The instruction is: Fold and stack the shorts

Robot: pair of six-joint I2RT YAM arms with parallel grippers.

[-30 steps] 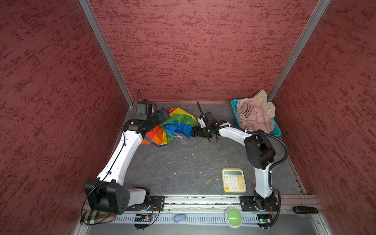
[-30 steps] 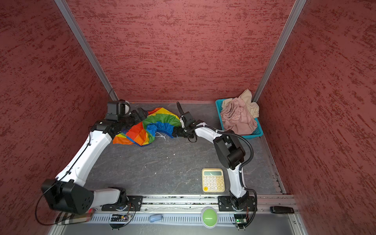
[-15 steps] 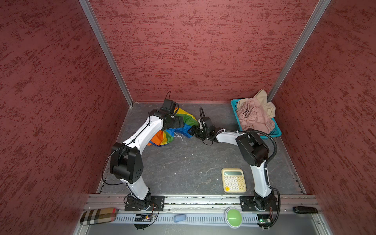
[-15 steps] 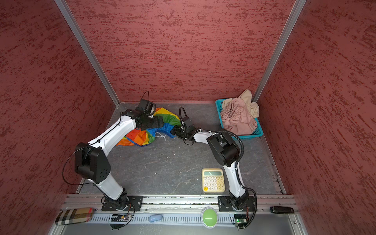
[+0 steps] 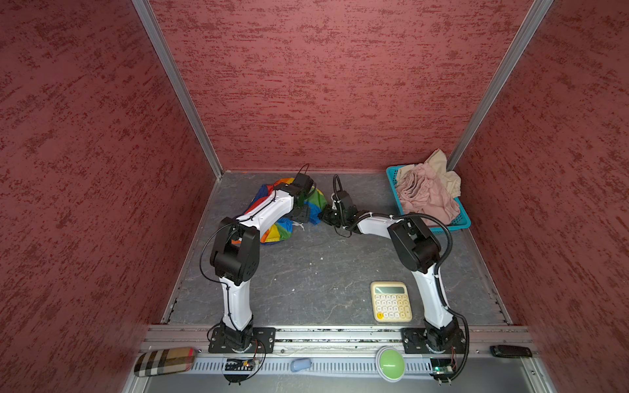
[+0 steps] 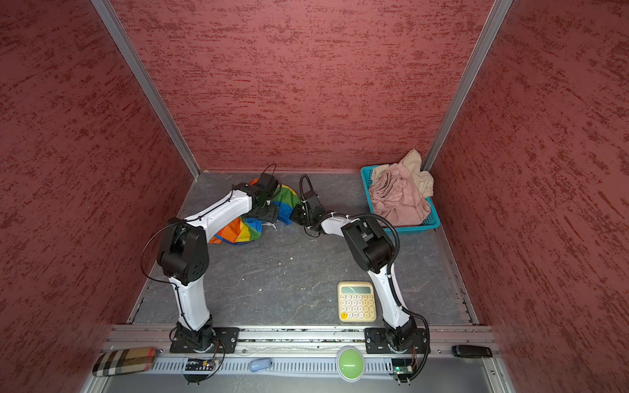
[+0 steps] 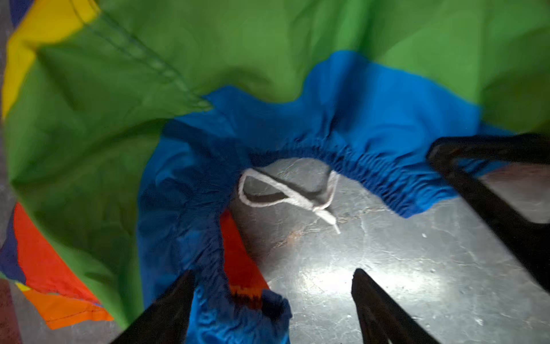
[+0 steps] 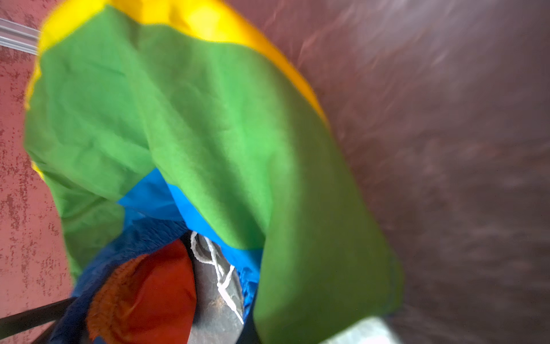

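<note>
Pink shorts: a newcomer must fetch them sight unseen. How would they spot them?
The table holds a teal basket at its far right corner. The pink shorts lie in it, partly covering a beige pair. Only they are pink with a gathered waist; the rainbow shorts lie outside it.

Wide open across the middle and lower middle of the frame on the bare surface [image 5: 306, 272], between the left arm [image 5: 235, 253] and the right arm [image 5: 415, 246]. Blocked at lower right by the calculator [image 5: 391, 301], at upper right by the teal basket [image 5: 457, 223] heaped above its rim with pink shorts [image 5: 425, 200], and at upper centre by the rainbow shorts [image 5: 277, 231]. Hemmed in by red walls [image 5: 323, 85] on three sides.
</note>
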